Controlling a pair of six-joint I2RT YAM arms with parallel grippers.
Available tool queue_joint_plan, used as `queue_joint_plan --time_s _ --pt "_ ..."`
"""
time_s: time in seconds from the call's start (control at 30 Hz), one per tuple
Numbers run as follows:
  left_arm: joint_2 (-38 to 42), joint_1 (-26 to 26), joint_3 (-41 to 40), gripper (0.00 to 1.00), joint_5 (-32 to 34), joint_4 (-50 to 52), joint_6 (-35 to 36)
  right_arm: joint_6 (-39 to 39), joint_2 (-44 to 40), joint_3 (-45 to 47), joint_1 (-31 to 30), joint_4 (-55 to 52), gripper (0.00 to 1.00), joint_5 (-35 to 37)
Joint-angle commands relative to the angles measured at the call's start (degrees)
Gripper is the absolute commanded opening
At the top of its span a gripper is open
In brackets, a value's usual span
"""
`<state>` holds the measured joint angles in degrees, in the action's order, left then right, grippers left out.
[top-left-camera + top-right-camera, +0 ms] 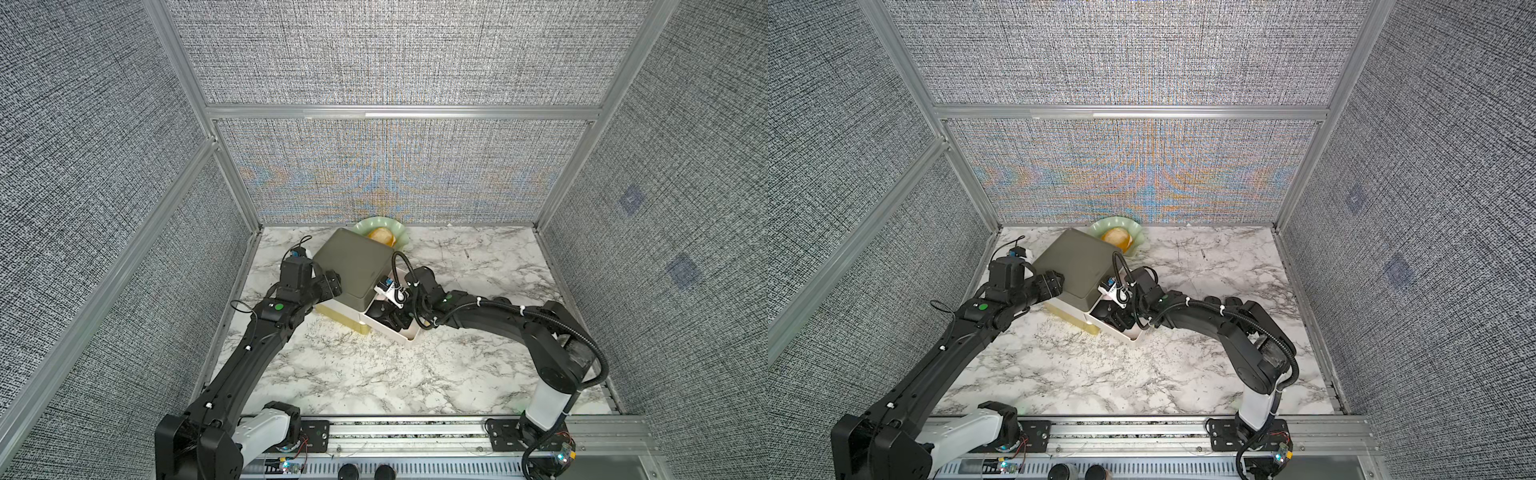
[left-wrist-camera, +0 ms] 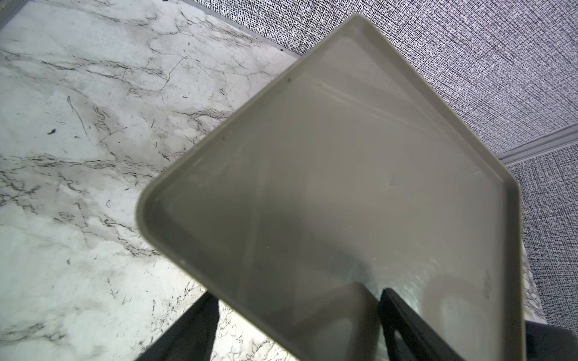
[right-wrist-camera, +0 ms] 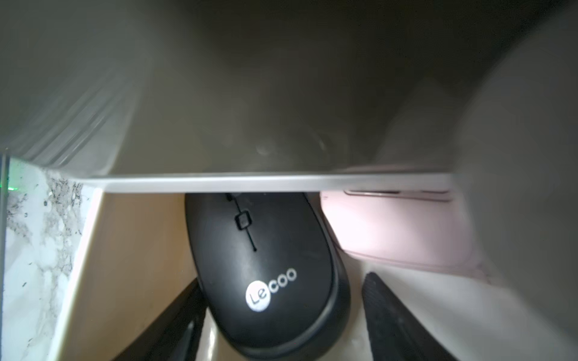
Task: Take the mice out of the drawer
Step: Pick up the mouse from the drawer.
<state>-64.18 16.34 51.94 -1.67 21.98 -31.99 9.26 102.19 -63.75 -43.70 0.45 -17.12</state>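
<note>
One black mouse (image 3: 266,275) and one pink mouse (image 3: 400,228) lie in the drawer (image 3: 137,250), right pincer (image 3: 284,279) parted astride the black mouse; the left pincer (image 2: 298,293) is parted too.

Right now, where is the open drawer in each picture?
Top view: drawer, centre, poking out of the grey cabinet.
Top view: same spot, slightly left of centre.
Left wrist: not in it.
Right wrist: cream drawer floor around the black mouse.
Shared landmark: the grey cabinet, in all four.
</note>
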Motion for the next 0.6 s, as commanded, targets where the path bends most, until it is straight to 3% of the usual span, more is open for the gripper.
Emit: queue_joint_plan --time_s 0.0,0.23,0.57 --pt "-0.1 -0.1 -0.1 0.81 0.0 0.1 0.1 -1.2 0.3 0.3 0.3 0.4 0.69 1.2" --pt "-0.2 -0.2 -0.3 0.81 0.5 0.1 0.0 -2.3 -0.7 0.7 0.7 0.0 0.57 2.4" --pt "0.2 -0.3 -0.1 0.81 0.5 0.2 0.1 -3.8 -3.2 1.8 1.2 -3.3 0.53 5.4"
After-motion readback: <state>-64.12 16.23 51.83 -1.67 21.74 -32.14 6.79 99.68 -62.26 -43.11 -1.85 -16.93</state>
